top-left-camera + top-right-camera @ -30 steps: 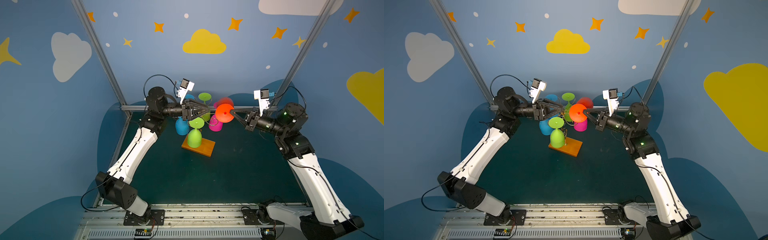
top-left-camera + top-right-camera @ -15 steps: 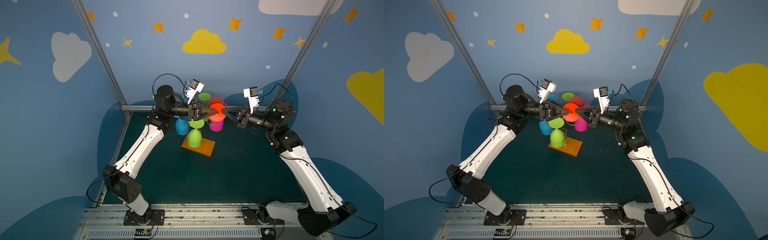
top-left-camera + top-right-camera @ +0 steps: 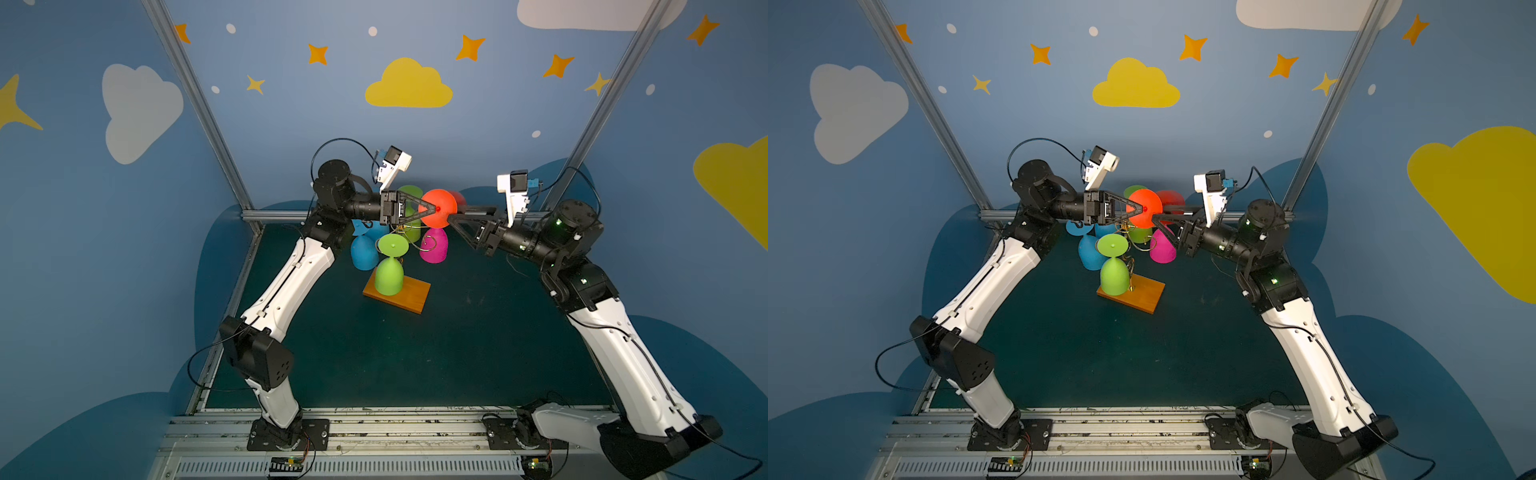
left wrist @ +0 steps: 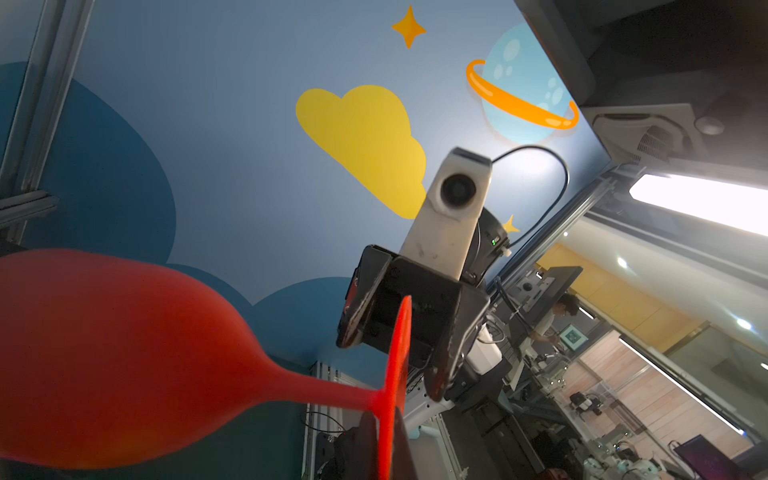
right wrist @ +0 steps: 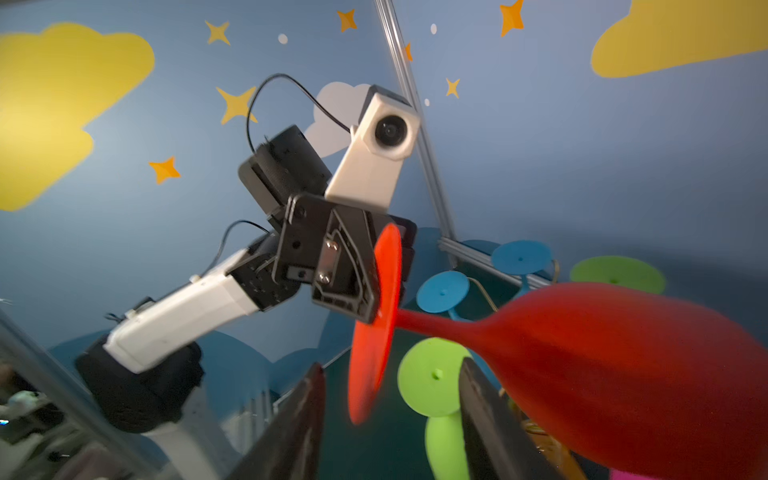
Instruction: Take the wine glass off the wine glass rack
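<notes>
A red wine glass (image 3: pixel 439 206) lies sideways in the air above the wine glass rack (image 3: pixel 409 297), clear of its gold wire arms. My left gripper (image 3: pixel 432 209) is shut on the glass's flat foot (image 4: pixel 397 365), pinching the disc near its centre. The bowl (image 5: pixel 602 361) points away from it. My right gripper (image 5: pixel 390 365) is open, its two fingers standing either side of the foot's rim (image 5: pixel 370 374) with gaps on both sides. In both top views the two grippers meet tip to tip at the foot (image 3: pixel 1144 208).
Still hanging upside down on the rack are two green glasses (image 3: pixel 389 274), two blue glasses (image 3: pixel 363 253) and a magenta glass (image 3: pixel 434 247), right below both grippers. The rack's wooden base (image 3: pixel 1138 297) sits on the dark green mat. Frame posts stand behind.
My right gripper carried the red glass leftward to the left gripper, then opened and let go. My left gripper closed on the glass's foot.
</notes>
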`<state>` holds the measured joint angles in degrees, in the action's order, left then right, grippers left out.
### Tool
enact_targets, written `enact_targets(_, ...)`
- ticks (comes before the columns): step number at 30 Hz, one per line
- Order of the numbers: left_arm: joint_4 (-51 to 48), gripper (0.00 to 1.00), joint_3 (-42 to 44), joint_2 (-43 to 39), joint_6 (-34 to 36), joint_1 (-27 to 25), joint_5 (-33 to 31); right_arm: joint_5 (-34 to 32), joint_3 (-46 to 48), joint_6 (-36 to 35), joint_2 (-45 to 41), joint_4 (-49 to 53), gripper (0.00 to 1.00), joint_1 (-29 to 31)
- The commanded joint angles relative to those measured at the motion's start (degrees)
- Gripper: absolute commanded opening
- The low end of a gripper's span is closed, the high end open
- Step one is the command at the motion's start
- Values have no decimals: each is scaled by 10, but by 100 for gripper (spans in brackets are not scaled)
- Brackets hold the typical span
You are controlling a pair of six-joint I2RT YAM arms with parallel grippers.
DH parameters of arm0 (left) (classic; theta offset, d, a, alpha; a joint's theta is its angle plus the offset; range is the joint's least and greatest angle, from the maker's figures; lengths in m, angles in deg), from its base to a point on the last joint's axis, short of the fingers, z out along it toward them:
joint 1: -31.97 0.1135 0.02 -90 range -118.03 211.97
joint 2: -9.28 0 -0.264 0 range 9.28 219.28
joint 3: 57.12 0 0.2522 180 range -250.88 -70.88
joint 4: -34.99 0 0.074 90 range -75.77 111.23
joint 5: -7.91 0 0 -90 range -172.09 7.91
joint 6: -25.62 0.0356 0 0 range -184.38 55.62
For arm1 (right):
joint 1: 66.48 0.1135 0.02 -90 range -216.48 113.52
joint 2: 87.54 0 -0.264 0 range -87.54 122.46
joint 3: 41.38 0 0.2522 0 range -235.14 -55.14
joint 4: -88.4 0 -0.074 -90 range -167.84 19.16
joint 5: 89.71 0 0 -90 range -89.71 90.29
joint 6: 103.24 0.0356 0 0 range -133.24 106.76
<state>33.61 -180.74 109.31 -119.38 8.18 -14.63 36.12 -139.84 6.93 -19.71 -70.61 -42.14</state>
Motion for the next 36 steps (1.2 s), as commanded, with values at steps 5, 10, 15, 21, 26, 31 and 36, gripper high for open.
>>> enact_targets(5, -20, 4, -102, 21, -92, 14, 15, -152, 90, -175, -79, -9, 82, -3)
enact_targets(10, -35, 4, -137, 39, -127, 12, 33, -186, 165, -294, -79, -111, 92, -5)
enact_targets(15, -75, 4, -152, 45, -121, 12, 37, -167, 173, -383, -56, -161, 94, -6)
enact_targets(21, -94, 4, -152, 47, -123, 12, 34, -118, 170, -446, -29, -210, 94, -9)
enact_targets(26, -86, 4, -146, 43, -130, 10, 35, -88, 147, -456, 1, -219, 94, -10)
enact_targets(31, -76, 4, -142, 42, -137, 8, 38, -76, 120, -453, 30, -221, 94, -11)
enact_targets(36, -62, 4, -140, 43, -148, 7, 41, -68, 100, -451, 55, -224, 94, -12)
